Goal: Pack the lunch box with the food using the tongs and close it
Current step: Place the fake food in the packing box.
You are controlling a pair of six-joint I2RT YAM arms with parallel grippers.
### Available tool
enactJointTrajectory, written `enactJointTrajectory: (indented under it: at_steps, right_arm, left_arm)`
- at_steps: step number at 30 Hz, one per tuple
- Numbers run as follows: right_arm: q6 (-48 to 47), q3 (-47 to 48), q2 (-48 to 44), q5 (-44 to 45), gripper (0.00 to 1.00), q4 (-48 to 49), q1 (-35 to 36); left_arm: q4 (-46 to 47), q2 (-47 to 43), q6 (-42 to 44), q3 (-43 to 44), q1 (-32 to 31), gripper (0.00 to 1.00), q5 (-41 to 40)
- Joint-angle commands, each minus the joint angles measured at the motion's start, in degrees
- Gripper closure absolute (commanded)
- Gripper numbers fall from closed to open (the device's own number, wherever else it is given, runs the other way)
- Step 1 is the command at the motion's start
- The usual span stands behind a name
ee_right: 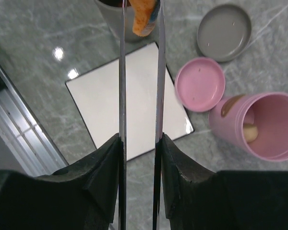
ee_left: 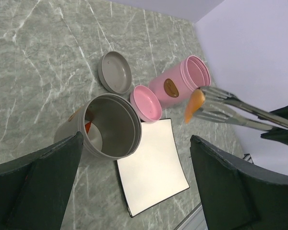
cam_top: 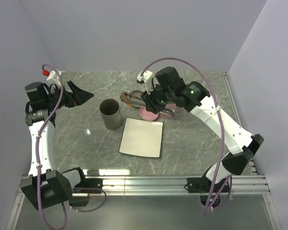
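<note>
My right gripper squeezed the tongs along their arms, tips pinching the orange piece, which looked light, soft and slippery, so I judged gentle pressure best.

Left arm and right arm: white shells, black joints, each trailed by a mauve cable. Green light on the right one. Pincer fingers are matte black wedges.
</note>
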Motion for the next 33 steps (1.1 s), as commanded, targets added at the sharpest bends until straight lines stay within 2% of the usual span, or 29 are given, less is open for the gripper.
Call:
enactJointTrajectory:
  at_steps: [1, 10, 29, 33]
  right_arm:
    - [0.54, 7.06, 3.10, -1.49, 0.63, 3.34, -0.15]
    - [0.72, 17.35, 13.03, -3.51, 0.63, 2.37, 0.90]
    - [1.51, 10.59, 17.09, -5.19, 0.60, 6.94, 3.45]
    - [1.60, 9.62, 16.91, -4.84, 0.52, 7.29, 3.80]
  left_arm:
    - [0.61, 0.67, 0.89, 3.41, 0.33, 0.01, 1.26]
    - [2.88, 1.64, -0.86, 2.45, 0.33, 0.01, 1.17]
    - [2.45, 4.10, -0.17, 4.38, 0.42, 0.01, -0.06]
    - [2.36, 3.75, 0.19, 3.94, 0.42, 0.01, -0.23]
